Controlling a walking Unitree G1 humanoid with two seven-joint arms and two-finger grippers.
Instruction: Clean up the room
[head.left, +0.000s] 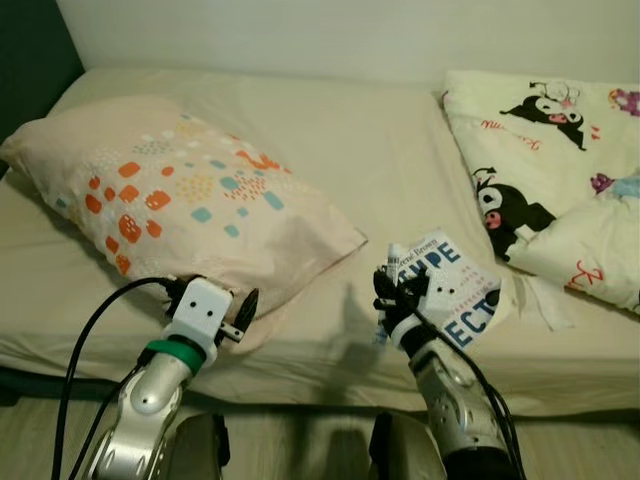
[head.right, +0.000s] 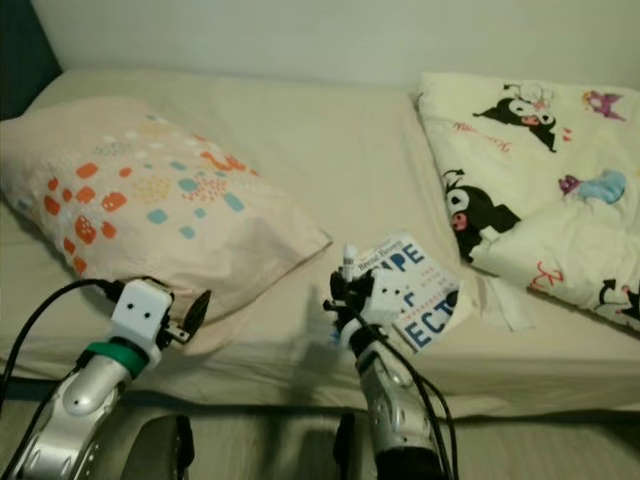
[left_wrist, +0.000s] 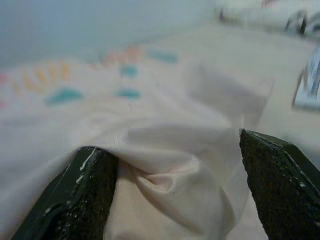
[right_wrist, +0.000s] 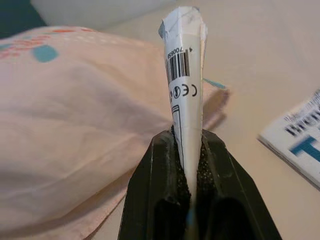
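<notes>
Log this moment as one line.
left gripper: open at pillow edge | right gripper: shut on white tube | book: on bed

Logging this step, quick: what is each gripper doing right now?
Left gripper: open, fingers either side of a fold of the pillow.
Right gripper: shut on a white packet, above the book.

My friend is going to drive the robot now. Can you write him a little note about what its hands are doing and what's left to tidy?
Right gripper: jaws shut on a small white packet with a barcode, held above the bed near the book.
Left gripper: jaws open around a fold at the pillow corner, not closed yet.
Book lies flat on the bed beside the cartoon blanket.
Done: packet picked up.
Left: put the packet away, deal with the pillow, book and rumpled blanket.
</notes>
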